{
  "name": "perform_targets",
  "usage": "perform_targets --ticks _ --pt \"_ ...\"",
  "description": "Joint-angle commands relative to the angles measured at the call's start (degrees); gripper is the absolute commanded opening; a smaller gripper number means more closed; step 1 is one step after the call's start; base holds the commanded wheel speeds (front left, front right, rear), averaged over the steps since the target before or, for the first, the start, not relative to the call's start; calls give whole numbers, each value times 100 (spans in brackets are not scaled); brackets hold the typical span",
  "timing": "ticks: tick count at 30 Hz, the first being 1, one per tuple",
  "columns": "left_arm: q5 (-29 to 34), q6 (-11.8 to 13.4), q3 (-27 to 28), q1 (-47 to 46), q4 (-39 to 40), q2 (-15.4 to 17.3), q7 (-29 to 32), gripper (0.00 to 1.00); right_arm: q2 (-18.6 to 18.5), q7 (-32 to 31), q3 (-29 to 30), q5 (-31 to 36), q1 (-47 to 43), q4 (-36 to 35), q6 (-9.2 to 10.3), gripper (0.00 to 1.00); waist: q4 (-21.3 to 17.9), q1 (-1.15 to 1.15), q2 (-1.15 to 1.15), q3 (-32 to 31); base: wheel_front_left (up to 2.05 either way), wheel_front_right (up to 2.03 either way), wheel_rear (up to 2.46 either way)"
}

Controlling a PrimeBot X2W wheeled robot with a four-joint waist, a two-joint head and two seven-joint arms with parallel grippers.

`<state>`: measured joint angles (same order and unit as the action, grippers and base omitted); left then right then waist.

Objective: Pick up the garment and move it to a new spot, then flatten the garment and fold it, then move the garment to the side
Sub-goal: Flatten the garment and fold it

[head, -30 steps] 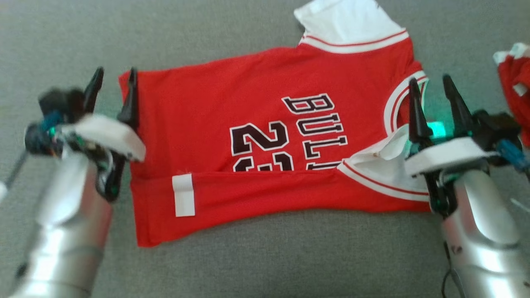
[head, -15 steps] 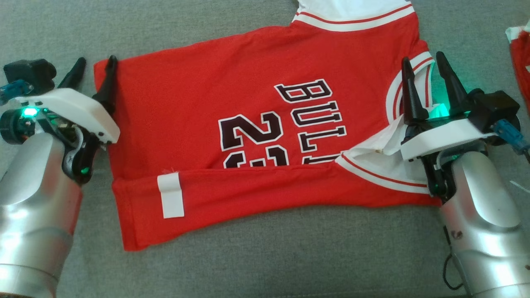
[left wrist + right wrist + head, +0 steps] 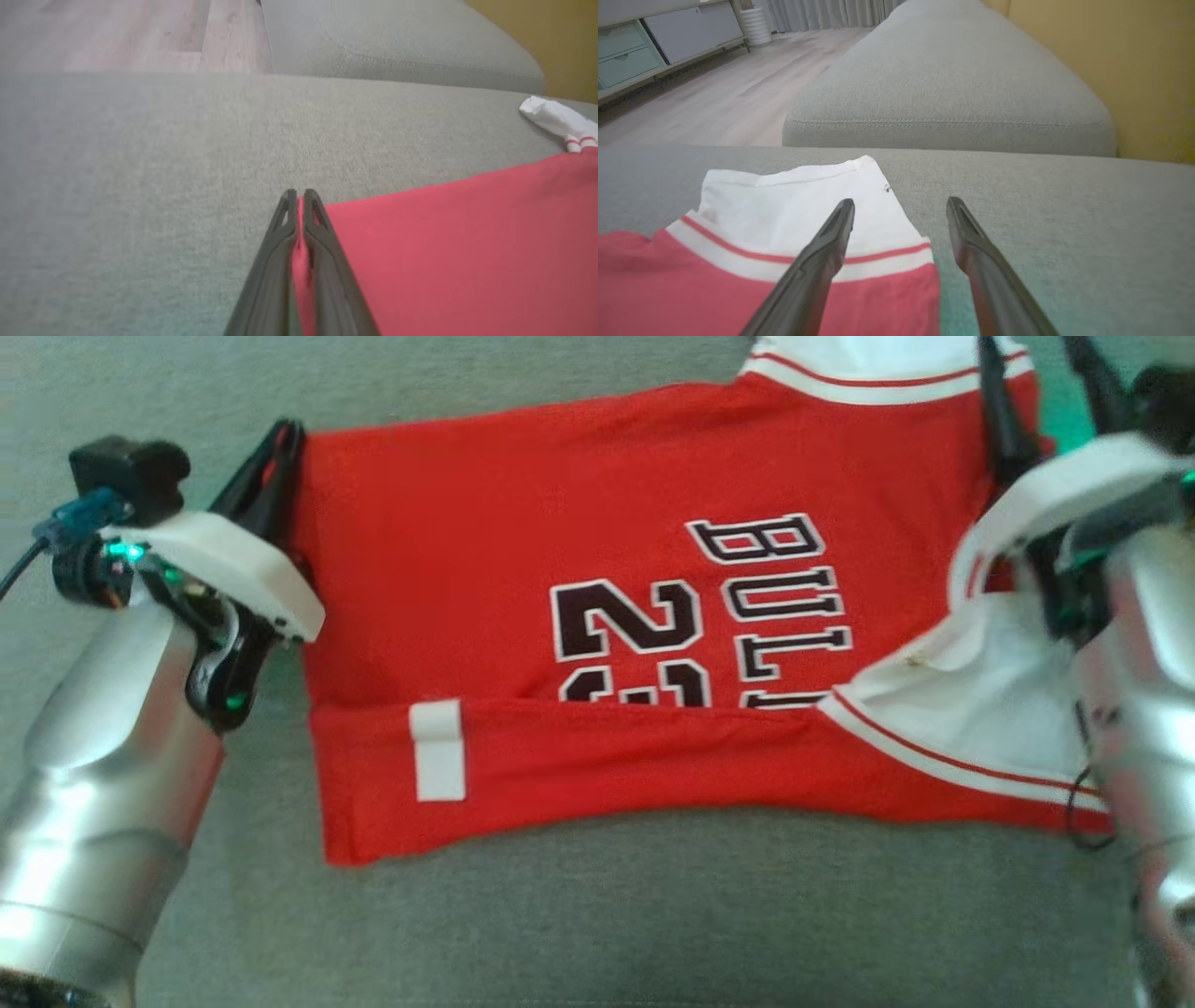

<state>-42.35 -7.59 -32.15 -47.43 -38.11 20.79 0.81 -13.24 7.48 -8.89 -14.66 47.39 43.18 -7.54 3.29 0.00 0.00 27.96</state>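
Garment [image 3: 523,523]: red knit basketball jersey with white sleeves, red-striped white bands and black, white-outlined lettering [image 3: 775,607] on the chest. It lies spread on the grey woven-fabric sofa cushion [image 3: 597,915], hem toward the robot's left, collar end toward its right. The near long edge is folded up over the body, and the fold covers the lower part of the lettering. A small white rectangular tag [image 3: 439,751] sits on the folded strip, near the hem end.

Left gripper [image 3: 285,434]: at the far hem corner of the garment. In the left wrist view the left gripper [image 3: 299,193] has both dark fingers pressed together with a sliver of the garment [image 3: 444,242] pinched between them, so it is clamped on the hem edge. Cloth beside the fingers lies flat on the sofa cushion [image 3: 140,163].

Right gripper [image 3: 1032,355]: at the far sleeve end, at the top right of the head view, fingertips cut by the frame edge. In the right wrist view the right gripper [image 3: 901,203] has its fingers spread wide with nothing between them. One finger is over the far white sleeve [image 3: 784,205], the other over bare sofa cushion [image 3: 1041,210] just past the sleeve's edge. Contact with cloth or cushion: cannot tell.

Near white sleeve [image 3: 980,691]: lies partly under the pale right forearm [image 3: 1139,709].
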Motion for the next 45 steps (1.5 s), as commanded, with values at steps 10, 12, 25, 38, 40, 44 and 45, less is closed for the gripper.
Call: perform_targets --ticks 10,12,25,38,40,44,45 --pt "143 10 -314 -612 424 -259 -668 0 -679 -750 -158 194 1258 1010 5 100 1131 0 0 318 0 0 0" --pt "96 10 -481 -640 418 -392 -724 0 -762 -911 -150 181 1428 1235 5 100 1303 0 0 363 0 0 0" --pt "-372 10 -1217 -855 -28 -634 -1149 0 -773 -1292 -236 95 2042 2039 5 0 1519 0 0 436 0 0 0" --pt "-334 44 -964 -883 -539 -403 -1562 0 -465 356 -391 -395 2101 1654 5 0 956 0 0 112 0 0 0" --pt "-250 79 -857 -823 -567 -375 -1574 0 -422 478 -494 -619 2023 1513 5 0 851 0 0 6 0 0 0" --pt "69 237 -472 -569 -394 -295 -1578 0 -422 604 -783 -1156 1700 1102 5 0 630 0 0 -213 0 0 0" --pt "166 284 -375 -470 -353 -279 -1578 0 -448 627 -866 -1285 1582 972 5 0 576 0 0 -270 0 0 0"
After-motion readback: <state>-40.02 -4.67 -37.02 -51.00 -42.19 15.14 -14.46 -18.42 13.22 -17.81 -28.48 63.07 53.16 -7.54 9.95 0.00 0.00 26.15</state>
